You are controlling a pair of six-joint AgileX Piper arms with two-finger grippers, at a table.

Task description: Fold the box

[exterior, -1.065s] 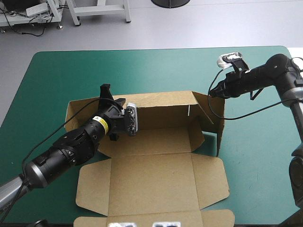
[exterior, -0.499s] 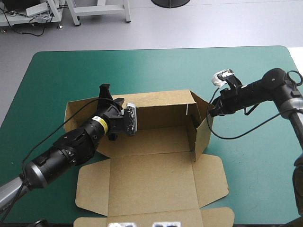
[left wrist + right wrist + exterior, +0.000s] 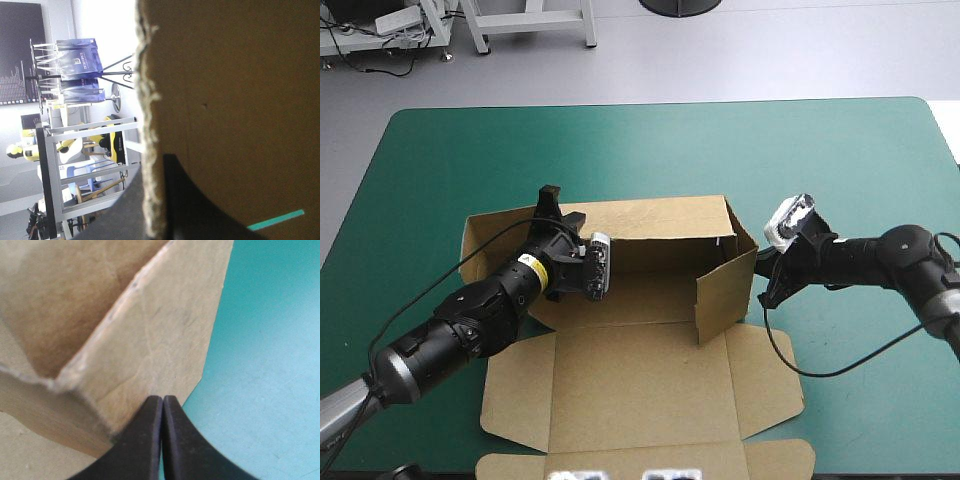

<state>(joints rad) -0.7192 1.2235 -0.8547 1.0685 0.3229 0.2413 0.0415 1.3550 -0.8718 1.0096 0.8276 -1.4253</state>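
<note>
The brown box (image 3: 640, 385) lies in the middle of the teal-green cover, its back wall (image 3: 660, 225) raised. My left gripper (image 3: 552, 208) stands at the left end of that wall. In the left wrist view it (image 3: 156, 200) is shut on the box, the board's raw edge (image 3: 149, 125) running between the fingers. The right side flap (image 3: 725, 292) is upright and swung inward across the base. My right gripper (image 3: 765, 292) is shut, empty, and its tip rests against the flap's outer face (image 3: 165, 340), as the right wrist view (image 3: 162, 407) shows.
The lid panel and its side tabs (image 3: 765, 385) lie flat toward the near table edge. A left flap (image 3: 485, 240) lies spread beyond my left gripper. Bare teal-green cover (image 3: 650, 150) stretches beyond the box and to its right (image 3: 880, 380).
My right gripper has moved down and inward, pushing the right side flap from splayed outward to folded across the box's base. The left gripper has kept its hold on the back wall.
</note>
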